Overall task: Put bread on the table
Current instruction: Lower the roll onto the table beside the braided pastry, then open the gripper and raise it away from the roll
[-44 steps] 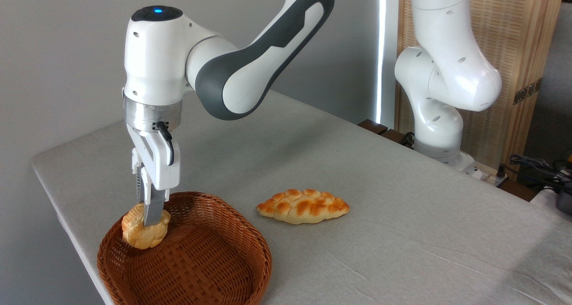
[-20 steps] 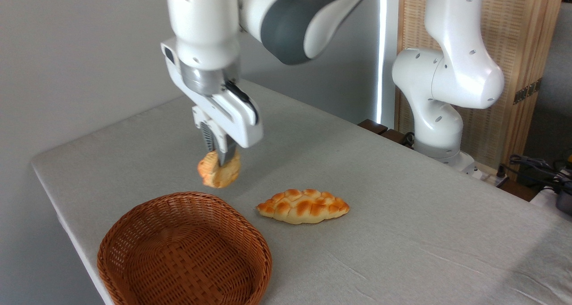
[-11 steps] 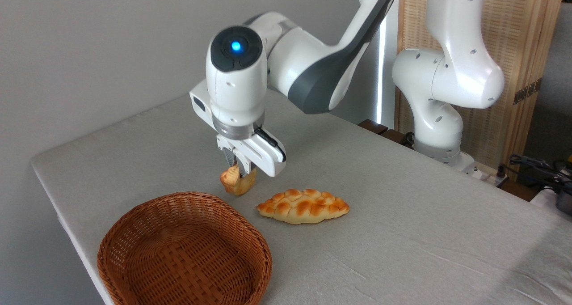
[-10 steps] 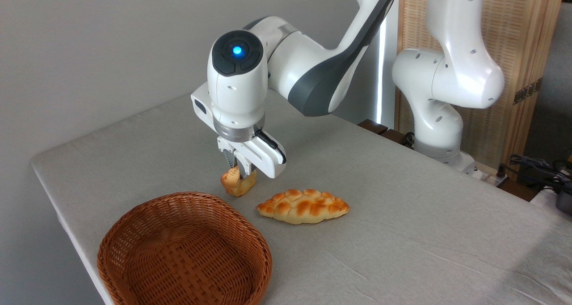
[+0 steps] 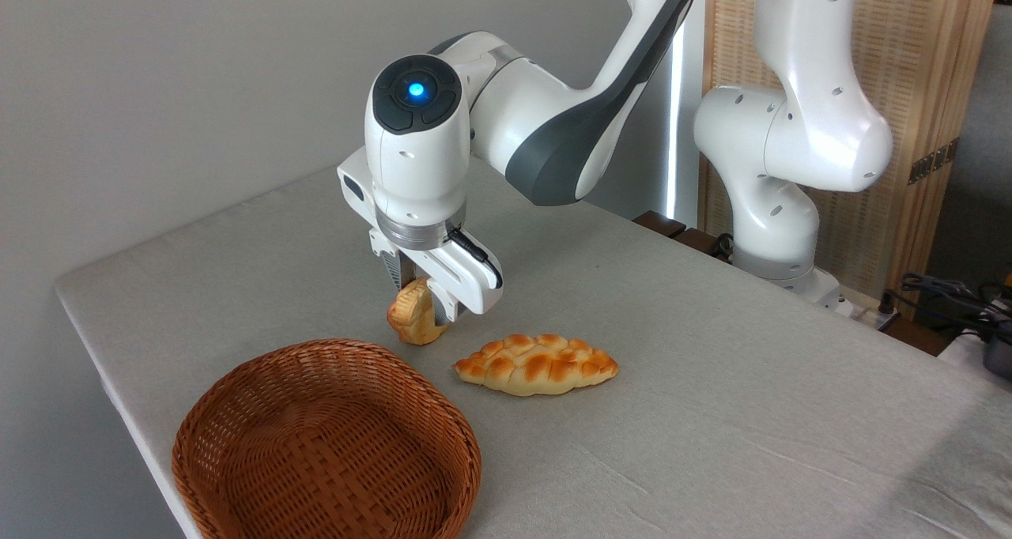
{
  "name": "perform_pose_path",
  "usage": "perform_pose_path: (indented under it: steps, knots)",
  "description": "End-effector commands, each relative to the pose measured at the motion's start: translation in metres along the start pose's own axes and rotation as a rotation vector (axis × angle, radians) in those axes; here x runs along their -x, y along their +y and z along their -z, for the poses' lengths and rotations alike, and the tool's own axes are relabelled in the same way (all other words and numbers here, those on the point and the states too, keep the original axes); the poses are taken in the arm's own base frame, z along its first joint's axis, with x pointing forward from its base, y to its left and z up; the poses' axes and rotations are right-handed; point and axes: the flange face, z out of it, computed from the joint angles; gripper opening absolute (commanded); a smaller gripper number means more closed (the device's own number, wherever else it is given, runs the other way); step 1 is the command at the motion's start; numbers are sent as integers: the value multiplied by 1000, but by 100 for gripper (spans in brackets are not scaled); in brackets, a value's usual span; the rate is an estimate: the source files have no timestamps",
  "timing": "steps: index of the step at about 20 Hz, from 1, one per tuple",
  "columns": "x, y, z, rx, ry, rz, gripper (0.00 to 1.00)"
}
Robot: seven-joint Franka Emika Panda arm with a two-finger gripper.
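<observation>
The bread (image 5: 410, 323), a small cream and golden bun, stands on its edge on the grey cloth table (image 5: 672, 326), just behind the basket's far rim. My gripper (image 5: 417, 303) hangs tilted over it and is open. One finger is on each side of the bun's top. The fingertips are partly hidden behind the bun and the white gripper body.
A round brown wicker basket (image 5: 315, 348) sits at the front left with nothing in it. A longer braided golden loaf (image 5: 536, 363) lies just right of the bun. The arm's white base (image 5: 779, 231) stands at the back right, with cables (image 5: 949, 294) beyond it.
The gripper lifted the bun out of the basket, carried it right and back, and lowered it onto the cloth. Its fingers have now spread apart and the bun stands free.
</observation>
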Motion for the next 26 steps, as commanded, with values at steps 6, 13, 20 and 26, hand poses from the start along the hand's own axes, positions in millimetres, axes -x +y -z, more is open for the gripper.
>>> perform_pose_path:
  steps: [6, 13, 20, 26]
  knots:
    - [10, -2, 4, -56, -55, -30, 100]
    - [21, -6, 72, -165, -176, -34, 100]
    - [7, 1, 134, -226, -127, -51, 100]
    - [-22, 21, 178, -406, -155, -125, 100]
